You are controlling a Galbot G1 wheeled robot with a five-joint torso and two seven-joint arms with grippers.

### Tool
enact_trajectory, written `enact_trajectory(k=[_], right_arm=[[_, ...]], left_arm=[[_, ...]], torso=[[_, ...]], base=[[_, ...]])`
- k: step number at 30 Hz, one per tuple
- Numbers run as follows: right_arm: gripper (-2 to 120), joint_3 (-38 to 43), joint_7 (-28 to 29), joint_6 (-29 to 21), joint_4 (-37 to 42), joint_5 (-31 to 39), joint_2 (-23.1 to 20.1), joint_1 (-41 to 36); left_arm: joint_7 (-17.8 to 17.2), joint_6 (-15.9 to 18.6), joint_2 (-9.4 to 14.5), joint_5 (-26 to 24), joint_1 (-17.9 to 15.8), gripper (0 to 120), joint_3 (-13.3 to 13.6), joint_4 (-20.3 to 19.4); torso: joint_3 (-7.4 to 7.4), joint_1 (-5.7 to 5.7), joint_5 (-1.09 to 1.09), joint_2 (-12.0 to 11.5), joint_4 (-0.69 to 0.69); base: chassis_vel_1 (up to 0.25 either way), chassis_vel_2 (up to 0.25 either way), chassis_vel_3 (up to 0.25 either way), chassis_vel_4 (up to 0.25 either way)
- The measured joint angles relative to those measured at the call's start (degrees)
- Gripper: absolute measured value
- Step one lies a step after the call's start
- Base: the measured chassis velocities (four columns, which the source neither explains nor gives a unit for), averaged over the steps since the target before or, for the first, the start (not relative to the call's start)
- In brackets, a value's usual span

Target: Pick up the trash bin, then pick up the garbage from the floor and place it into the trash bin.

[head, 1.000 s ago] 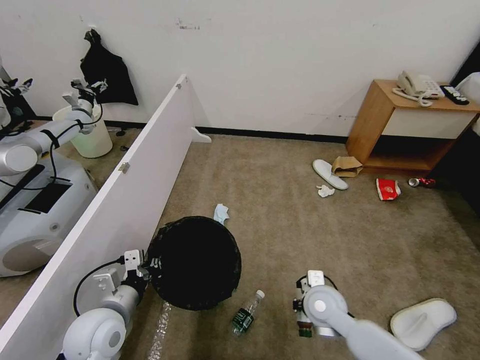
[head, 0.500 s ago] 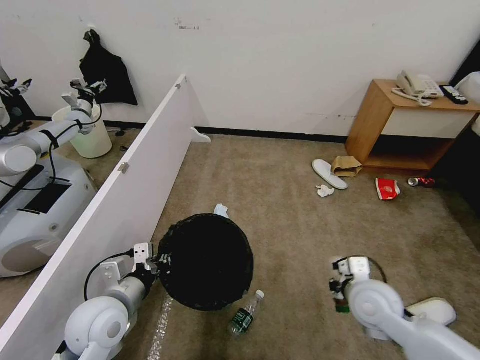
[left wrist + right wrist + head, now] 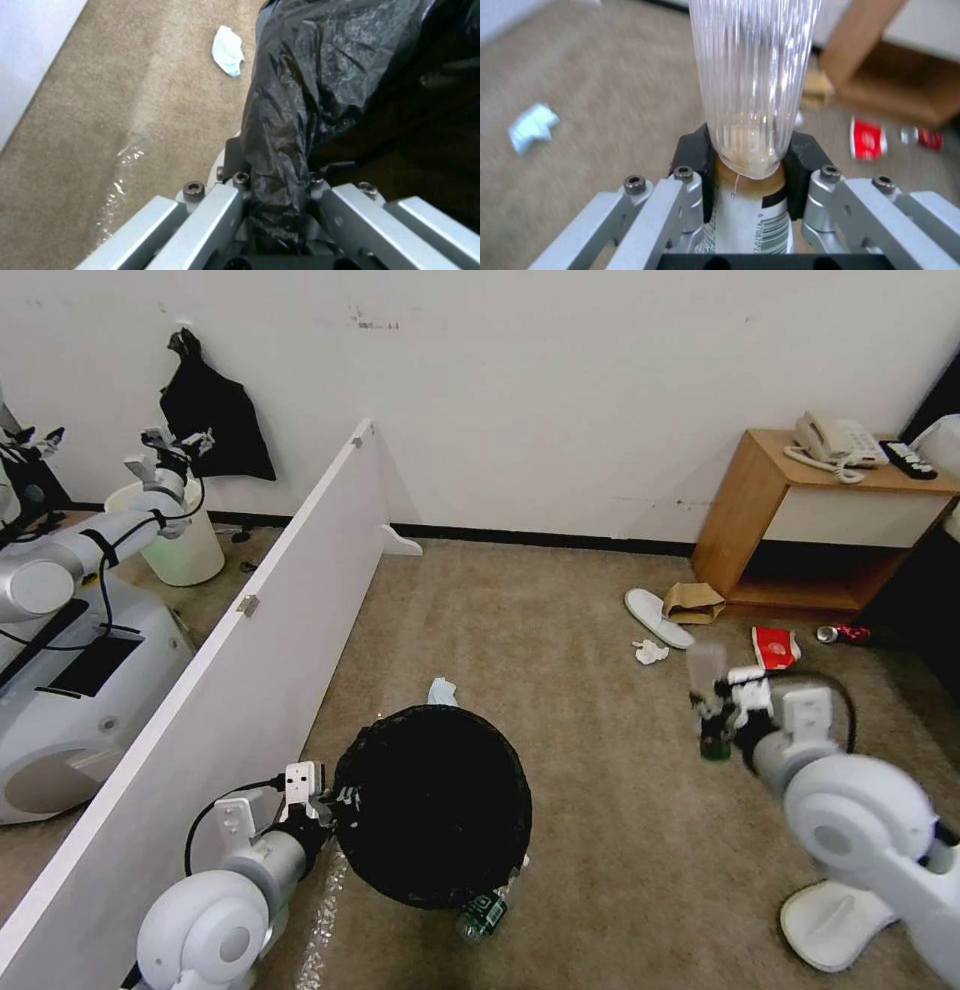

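Note:
The trash bin (image 3: 430,805), lined with a crinkled black bag, hangs low in front of me, and my left gripper (image 3: 335,795) is shut on its rim. In the left wrist view the bag's fold (image 3: 280,150) is pinched between the fingers. My right gripper (image 3: 715,715) is shut on a clear green-labelled bottle (image 3: 708,690) held upright above the carpet; the right wrist view shows that bottle (image 3: 752,86) clamped in the jaws. A second bottle (image 3: 482,910) lies half under the bin. A light-blue tissue (image 3: 440,692) lies just beyond the bin.
A slipper (image 3: 658,617), brown paper bag (image 3: 692,600), white tissue (image 3: 650,651), red cup (image 3: 775,647) and red can (image 3: 845,634) lie by the wooden nightstand (image 3: 800,530). Another slipper (image 3: 830,920) is near right. A white partition board (image 3: 240,650) runs along the left.
My right gripper has lifted the bottle off the carpet and carried it up and to the right. The left arm has shifted the bin right, over the bottle on the floor.

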Motion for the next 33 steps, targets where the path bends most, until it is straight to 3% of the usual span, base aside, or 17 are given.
enact_trajectory(k=[8, 22, 30, 33], right_arm=[[25, 5.5, -4.3, 2.0, 4.1, 0.0, -3.4, -0.9], [25, 10.5, -14.3, 8.9, 10.5, -0.7, -9.1, -0.8], [25, 11.4, -19.9, 13.0, 12.6, -1.5, -9.9, -1.4], [25, 11.1, -21.0, 14.1, 13.8, -2.0, -9.5, -2.4]], left_arm=[[0.1, 0.4, -0.3, -0.1, -1.0, 2, 1.1, 0.6], [0.4, 1.2, -1.7, -0.5, -5.6, 2, 6.4, 4.4], [-0.5, 2.3, -3.9, -1.5, -9.4, 2, 11.5, 6.8], [-1.5, 3.0, -6.5, -1.9, -12.3, 2, 14.8, 7.9]], torso=[[0.0, 0.0, -0.01, 0.0, -0.01], [0.0, 0.0, -0.01, 0.0, 0.0], [0.0, 0.0, 0.0, 0.0, 0.0], [0.0, 0.0, 0.0, 0.0, 0.01]], base=[[0.0, 0.0, 0.0, 0.0], [0.0, 0.0, 0.0, 0.0], [0.0, 0.0, 0.0, 0.0], [0.0, 0.0, 0.0, 0.0]])
